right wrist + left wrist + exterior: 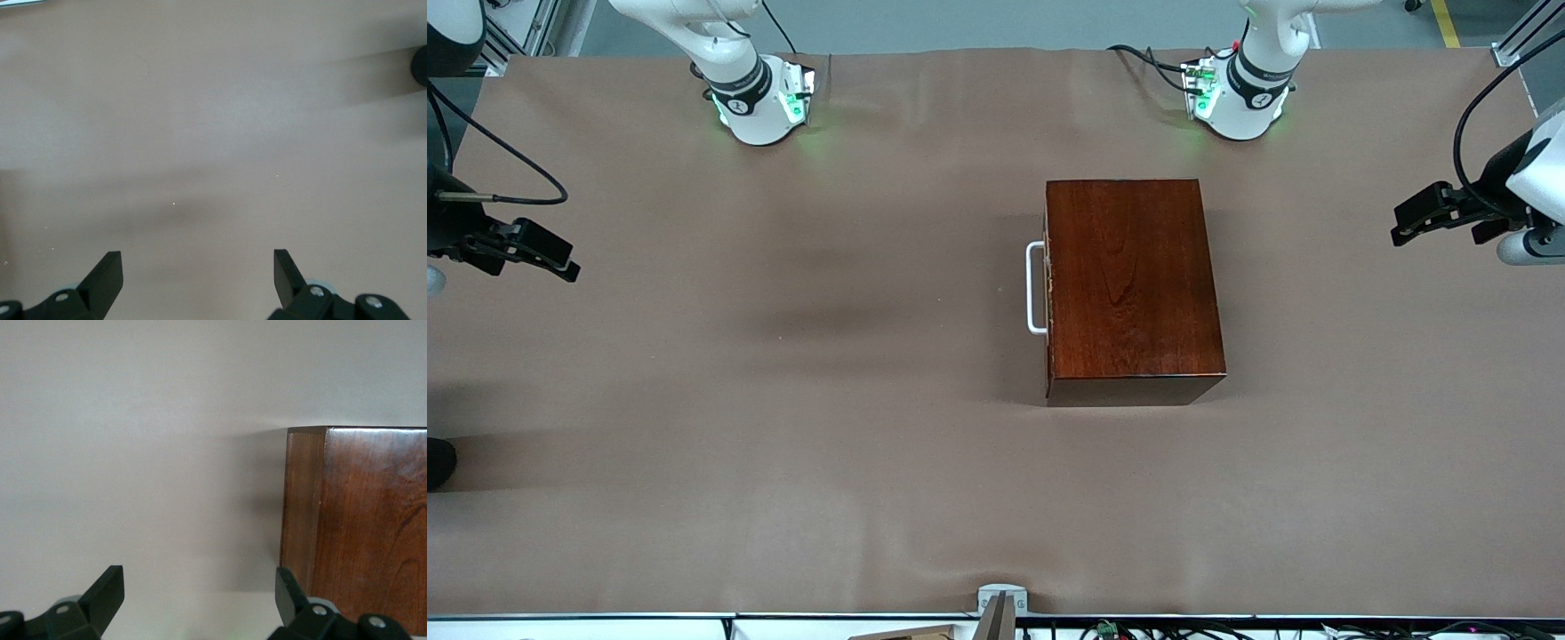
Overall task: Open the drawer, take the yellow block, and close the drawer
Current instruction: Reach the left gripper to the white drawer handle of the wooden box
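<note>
The drawer (1048, 286) was seen shut, its dark front flush with the box (1129, 283), so that nothing of the tray could be made out and no yellow block could be seen. The white handle (1035, 288) was fixed to the drawer front at the box's nine o'clock in the front view, on the face turned toward the right arm's end of the table. The box was set on the brown cloth (783, 427), a little off the middle toward the left arm's end; in the left wrist view one corner and side of it (360, 527) were shown. The left gripper (1427, 216) was held up at the box's three o'clock, over the cloth at that arm's end, its fingers (107, 593) spread wide with nothing between them. The right gripper (529, 252) was held at nine o'clock, well apart from the box, over the cloth at its own end, its fingers (110, 277) likewise spread fully and empty. Both arms were waiting.
</note>
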